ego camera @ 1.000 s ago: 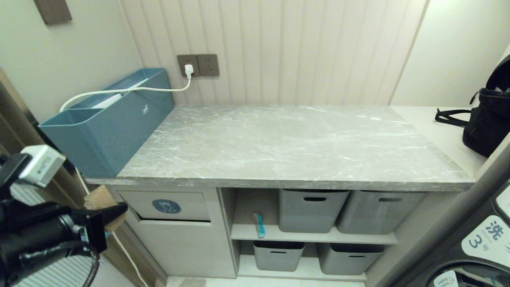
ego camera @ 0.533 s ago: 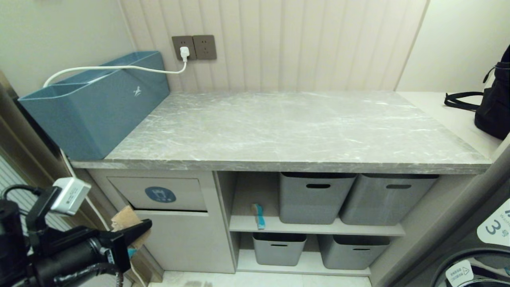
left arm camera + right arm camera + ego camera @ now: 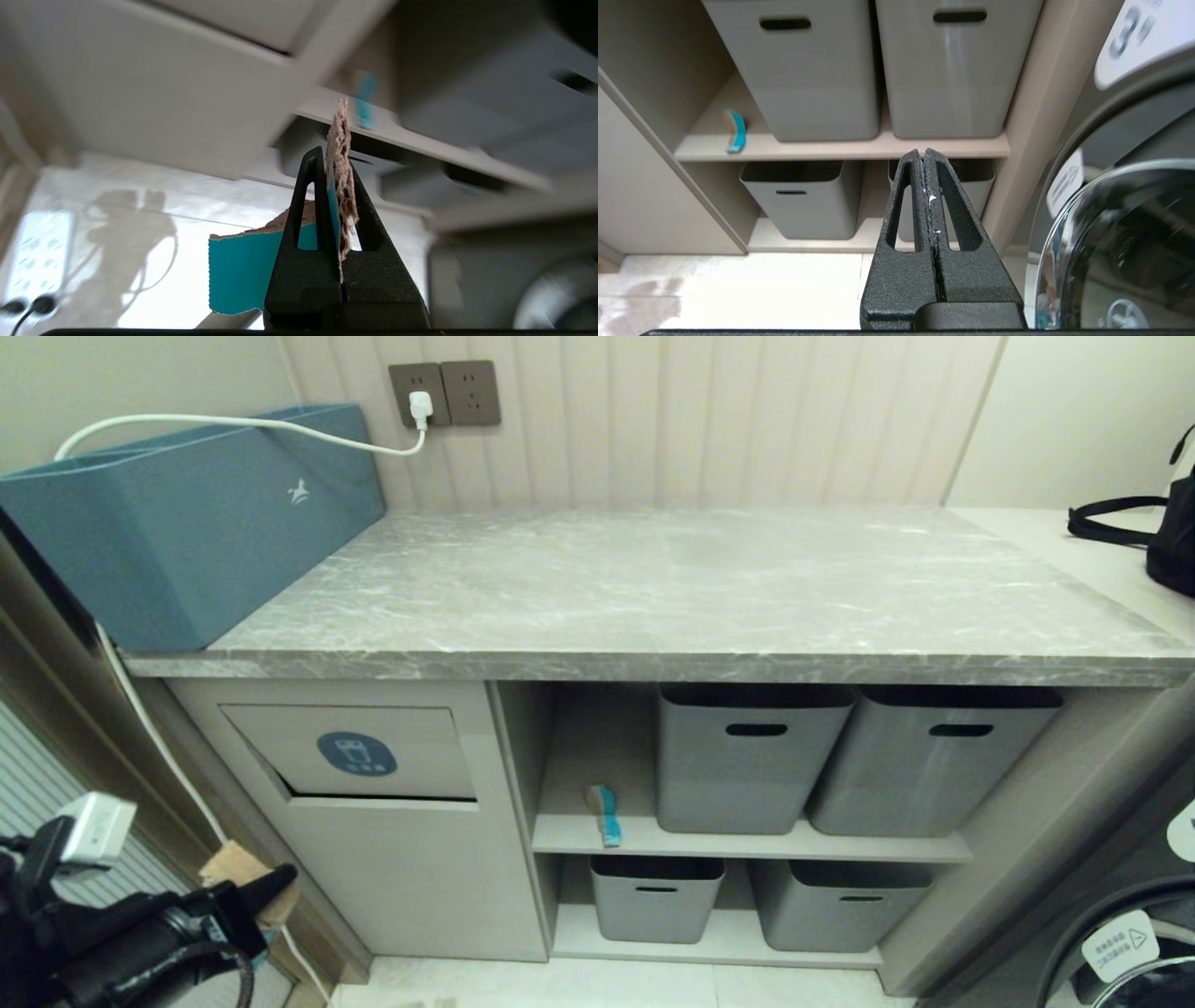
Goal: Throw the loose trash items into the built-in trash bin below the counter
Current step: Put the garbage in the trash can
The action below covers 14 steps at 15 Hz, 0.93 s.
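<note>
Grey marble surface (image 3: 672, 588) runs wall to wall w/ thick front edge; teal box (image 3: 177, 523) at its left end. Below: bin flap (image 3: 350, 751) w/ blue icon, bottom edge tipped in. One teal strip (image 3: 605, 814) on shelf beside grey baskets (image 3: 752, 756). Left pincer (image 3: 271, 887) low, left of cabinet, wall panel and cable close by.

Left wrist: pincer (image 3: 334, 163) clamped on torn teal/tan card scrap (image 3: 243, 273).

Right wrist: right pincer (image 3: 923, 156) pressed together, holding nothing, facing shelves; strip (image 3: 736, 131) near shelf edge.

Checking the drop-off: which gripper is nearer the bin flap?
Left. The left gripper, shut on a torn card scrap, sits below-left of the flap; the right gripper faces the basket shelves.
</note>
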### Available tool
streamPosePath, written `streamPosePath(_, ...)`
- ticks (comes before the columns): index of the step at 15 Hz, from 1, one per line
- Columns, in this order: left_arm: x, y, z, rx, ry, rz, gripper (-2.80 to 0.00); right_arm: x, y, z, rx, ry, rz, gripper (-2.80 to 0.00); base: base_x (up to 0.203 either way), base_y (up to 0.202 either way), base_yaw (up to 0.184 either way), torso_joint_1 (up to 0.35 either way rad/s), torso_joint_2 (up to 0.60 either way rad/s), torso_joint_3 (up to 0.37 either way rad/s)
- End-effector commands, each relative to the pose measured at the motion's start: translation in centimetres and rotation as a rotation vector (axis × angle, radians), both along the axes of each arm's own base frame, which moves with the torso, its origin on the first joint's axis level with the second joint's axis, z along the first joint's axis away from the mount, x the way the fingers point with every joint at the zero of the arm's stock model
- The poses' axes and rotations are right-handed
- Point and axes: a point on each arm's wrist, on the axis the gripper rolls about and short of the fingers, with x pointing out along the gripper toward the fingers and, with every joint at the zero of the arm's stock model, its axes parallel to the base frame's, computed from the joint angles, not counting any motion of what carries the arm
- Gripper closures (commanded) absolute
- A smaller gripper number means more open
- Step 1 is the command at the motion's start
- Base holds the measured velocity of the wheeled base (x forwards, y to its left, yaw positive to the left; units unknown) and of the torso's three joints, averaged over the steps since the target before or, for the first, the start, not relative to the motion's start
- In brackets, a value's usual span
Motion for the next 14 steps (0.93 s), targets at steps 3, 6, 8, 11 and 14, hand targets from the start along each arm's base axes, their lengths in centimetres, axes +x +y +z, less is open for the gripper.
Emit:
streamPosePath(3, 0.9, 2.2, -0.3, -0.002, 0.023, 0.150, 0.00, 0.0, 0.0, 0.0, 0.001, 0.000, 0.000, 0.00, 0.000, 0.000, 0.000, -0.199, 0.48, 0.286)
streamPosePath(6, 1.1, 2.5, -0.5, 0.002, 0.036, 0.152, 0.00, 0.0, 0.0, 0.0, 0.003, 0.000, 0.000, 0.00, 0.000, 0.000, 0.000, -0.180, 0.47, 0.293)
streamPosePath(8, 1.4, 2.4, -0.7, -0.002, 0.050, 0.107, 0.00, 0.0, 0.0, 0.0, 0.005, 0.001, 0.000, 0.00, 0.000, 0.000, 0.000, -0.162, 0.47, 0.301)
streamPosePath(11, 1.7, 2.3, -1.0, 0.023, 0.062, 0.041, 0.00, 0.0, 0.0, 0.0, 0.007, 0.001, 0.000, 0.00, 0.000, 0.000, 0.000, -0.146, 0.46, 0.308)
streamPosePath(14, 1.9, 2.3, -1.3, 0.053, 0.075, 0.028, 0.00, 0.0, 0.0, 0.0, 0.008, 0.001, -0.002, 0.00, 0.000, 0.000, 0.000, -0.105, 0.39, 0.287)
